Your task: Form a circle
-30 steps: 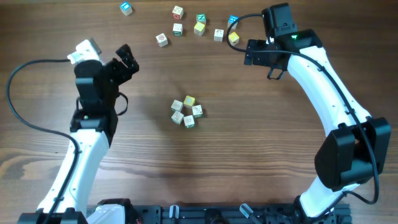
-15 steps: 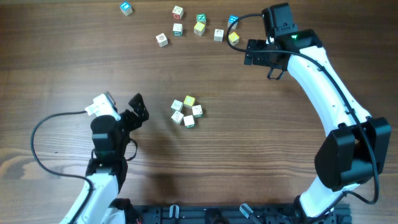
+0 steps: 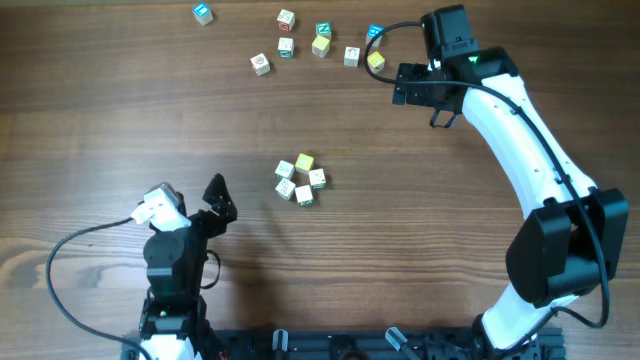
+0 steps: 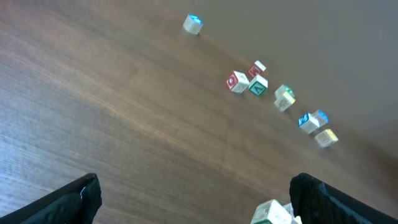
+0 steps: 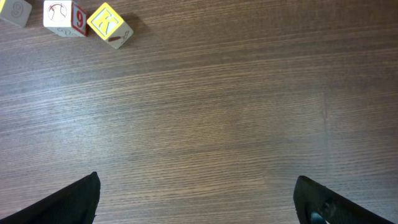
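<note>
Overhead, the circle (image 3: 300, 180) sits near the middle of the wooden worktop (image 3: 420, 230). It is five tiny letter cubes, white, pale yellow and green-edged, packed into a tight ring. Well apart from it, along the far edge, lies a loose scatter (image 3: 320, 45) of similar cubes. A lone blue cube (image 3: 203, 13) lies off to the left, a red-marked cube (image 3: 261, 63) is nearest the ring, and a yellow cube (image 3: 376, 61) lies at the right end. A stretch of bare wood separates the scatter from the ring.

The left claw (image 3: 216, 197) is just below and left of the ring, near it but not touching. Its dark fingers are spread and aimed up toward the cubes. Its arm is folded compactly over its base at the near edge, with a cable looping out to the left. In the left wrist view the two fingertips stand wide apart at the lower corners with mostly wood between them. A few ring cubes peek in at the bottom edge beside the right-hand finger, and the scatter runs in a slanting line far ahead.

The right claw (image 3: 398, 85) is at the right end of the scatter, just beside the yellow cube without touching it, jaws wide and holding nothing. Its arm reaches in a long white arc from the near right corner to the far edge. The right wrist view shows bare grain between the fingers, with the yellow cube, marked K, and a white cube with a red 9 (image 5: 62, 17) in the top left corner.
</note>
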You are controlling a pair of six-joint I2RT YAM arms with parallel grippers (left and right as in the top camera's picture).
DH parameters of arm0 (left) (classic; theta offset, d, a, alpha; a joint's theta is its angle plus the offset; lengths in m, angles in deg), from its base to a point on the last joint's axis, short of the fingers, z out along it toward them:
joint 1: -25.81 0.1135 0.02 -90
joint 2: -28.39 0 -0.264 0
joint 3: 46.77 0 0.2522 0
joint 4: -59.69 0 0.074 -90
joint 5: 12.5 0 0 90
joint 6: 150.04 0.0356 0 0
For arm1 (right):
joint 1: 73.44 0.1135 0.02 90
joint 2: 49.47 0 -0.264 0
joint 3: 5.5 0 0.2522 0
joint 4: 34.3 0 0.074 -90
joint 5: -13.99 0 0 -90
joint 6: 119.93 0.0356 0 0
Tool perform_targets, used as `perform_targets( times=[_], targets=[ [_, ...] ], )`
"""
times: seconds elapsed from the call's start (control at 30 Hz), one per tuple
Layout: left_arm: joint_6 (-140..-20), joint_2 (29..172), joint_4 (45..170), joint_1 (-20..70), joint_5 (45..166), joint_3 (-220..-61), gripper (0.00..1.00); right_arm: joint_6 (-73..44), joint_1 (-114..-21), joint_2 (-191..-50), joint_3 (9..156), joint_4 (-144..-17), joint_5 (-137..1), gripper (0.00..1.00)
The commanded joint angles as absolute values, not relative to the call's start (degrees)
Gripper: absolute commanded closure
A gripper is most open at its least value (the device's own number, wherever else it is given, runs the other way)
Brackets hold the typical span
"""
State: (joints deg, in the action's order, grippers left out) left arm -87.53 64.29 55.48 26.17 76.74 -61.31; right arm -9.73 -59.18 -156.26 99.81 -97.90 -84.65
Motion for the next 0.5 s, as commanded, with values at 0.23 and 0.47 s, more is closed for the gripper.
perform_targets(
  times=[0.23, 0.47],
  targets=[
    [-86.04, 42.94, 77.33, 26.02, 72.68, -60.87, 0.0, -10.4, -59.05, -157.37, 99.64, -97.77, -85.5, 0.0],
    [-79.94, 32.14, 77.57, 25.67, 74.49, -60.87, 0.0, -10.4, -59.05, -157.37, 99.64, -97.77, -85.5, 0.0]
  ],
)
